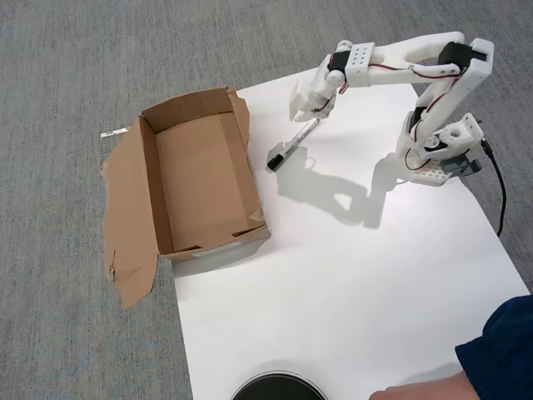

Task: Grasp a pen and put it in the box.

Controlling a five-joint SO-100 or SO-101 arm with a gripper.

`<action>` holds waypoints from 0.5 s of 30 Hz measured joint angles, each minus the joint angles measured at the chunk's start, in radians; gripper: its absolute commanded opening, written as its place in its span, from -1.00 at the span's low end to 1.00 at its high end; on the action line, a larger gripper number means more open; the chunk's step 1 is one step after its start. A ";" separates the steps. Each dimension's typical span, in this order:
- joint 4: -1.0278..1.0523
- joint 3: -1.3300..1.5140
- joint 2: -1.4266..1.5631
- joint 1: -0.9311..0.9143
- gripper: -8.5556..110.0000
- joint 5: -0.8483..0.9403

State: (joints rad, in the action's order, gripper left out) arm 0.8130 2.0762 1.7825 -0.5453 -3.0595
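Observation:
The pen [291, 143], with a white barrel and a black cap at its lower left end, slants down from my gripper [310, 117] over the white sheet. The gripper is shut on the pen's upper end. The black cap end is close to the sheet, with its shadow beside it; I cannot tell if it touches. The brown cardboard box [150, 179] stands open and empty to the left of the pen, half on the sheet, with torn flaps splayed out on its left side. The pen's cap end is a short way right of the box's right wall.
A white sheet [350, 283] covers the grey carpet. The arm's base [437, 154] stands at the upper right with a black cable [501, 196] trailing down. A black round object [279, 387] sits at the bottom edge. A person's hand and blue sleeve [495, 354] are at the bottom right.

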 measured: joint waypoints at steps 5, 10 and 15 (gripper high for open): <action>0.000 0.000 0.000 0.003 -0.80 0.000; -0.003 0.000 0.000 0.006 -0.79 0.000; -0.003 0.000 0.000 0.006 -0.79 0.000</action>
State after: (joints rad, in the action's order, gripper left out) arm 0.8099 2.0762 1.7825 -0.5392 -3.0595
